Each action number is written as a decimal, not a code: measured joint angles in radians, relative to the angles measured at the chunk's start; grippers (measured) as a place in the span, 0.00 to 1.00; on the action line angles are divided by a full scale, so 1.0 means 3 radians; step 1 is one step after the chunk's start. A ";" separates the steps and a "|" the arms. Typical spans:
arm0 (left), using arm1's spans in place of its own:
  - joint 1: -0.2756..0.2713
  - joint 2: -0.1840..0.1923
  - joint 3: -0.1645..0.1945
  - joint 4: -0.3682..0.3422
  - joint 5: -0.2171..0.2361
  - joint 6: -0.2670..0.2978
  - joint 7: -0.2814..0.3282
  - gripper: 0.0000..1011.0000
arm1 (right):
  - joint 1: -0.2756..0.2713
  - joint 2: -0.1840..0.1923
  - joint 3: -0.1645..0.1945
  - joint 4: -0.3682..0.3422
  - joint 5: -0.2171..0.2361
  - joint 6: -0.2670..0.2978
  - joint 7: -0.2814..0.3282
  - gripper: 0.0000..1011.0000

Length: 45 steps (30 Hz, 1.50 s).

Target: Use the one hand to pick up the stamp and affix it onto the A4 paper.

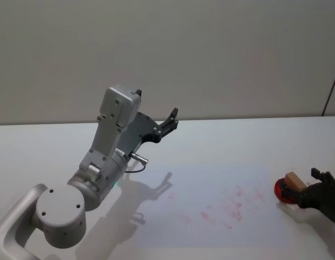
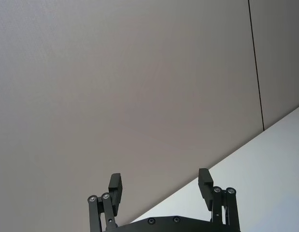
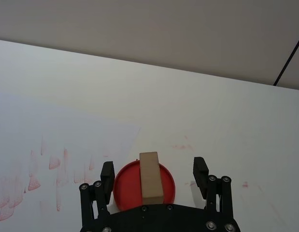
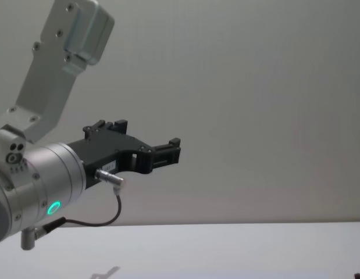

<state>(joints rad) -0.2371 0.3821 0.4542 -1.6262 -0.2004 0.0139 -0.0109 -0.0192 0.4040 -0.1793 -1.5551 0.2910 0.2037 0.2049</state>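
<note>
The tan wooden stamp [image 3: 151,176] rests on a round red ink pad [image 3: 125,186] at the table's right side, also seen as the stamp [image 1: 295,180] on the pad [image 1: 282,193] in the head view. My right gripper [image 3: 153,168] is open with one finger on each side of the stamp and a gap on both sides; it enters from the right edge as the right gripper [image 1: 309,187]. The A4 paper [image 1: 210,184] lies flat left of the pad, carrying several red stamp marks. The paper [image 3: 67,125] reaches almost to the pad.
My left gripper [image 1: 171,120] is held high above the table's left half, open and empty, pointing at the wall; it also shows as the left gripper [image 2: 160,181] and the left gripper [image 4: 175,148]. The white table [image 1: 237,135] extends beyond the paper.
</note>
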 joint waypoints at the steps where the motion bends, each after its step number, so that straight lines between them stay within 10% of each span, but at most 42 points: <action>1: 0.0000 0.0000 0.0000 0.0000 0.0000 0.0000 0.0000 0.99 | 0.0003 -0.0003 -0.0001 0.0005 -0.0001 0.0006 0.0000 0.99; 10: 0.0000 0.0000 0.0000 0.0000 0.0000 0.0000 0.0000 0.99 | 0.0026 -0.0030 -0.0013 0.0039 -0.0013 0.0043 -0.0023 0.89; 32: 0.0000 0.0000 0.0000 0.0000 0.0000 0.0000 0.0000 0.99 | 0.0070 -0.0082 -0.0024 0.0077 -0.0031 0.0113 -0.0106 0.22; 45: 0.0000 0.0000 0.0000 0.0000 0.0000 0.0000 0.0000 0.99 | 0.0091 -0.0098 -0.0026 0.0057 -0.0038 0.0044 -0.0055 0.22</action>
<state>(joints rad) -0.2372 0.3821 0.4542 -1.6262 -0.2004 0.0139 -0.0109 0.0080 0.3745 -0.1870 -1.5379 0.2797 0.2170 0.1883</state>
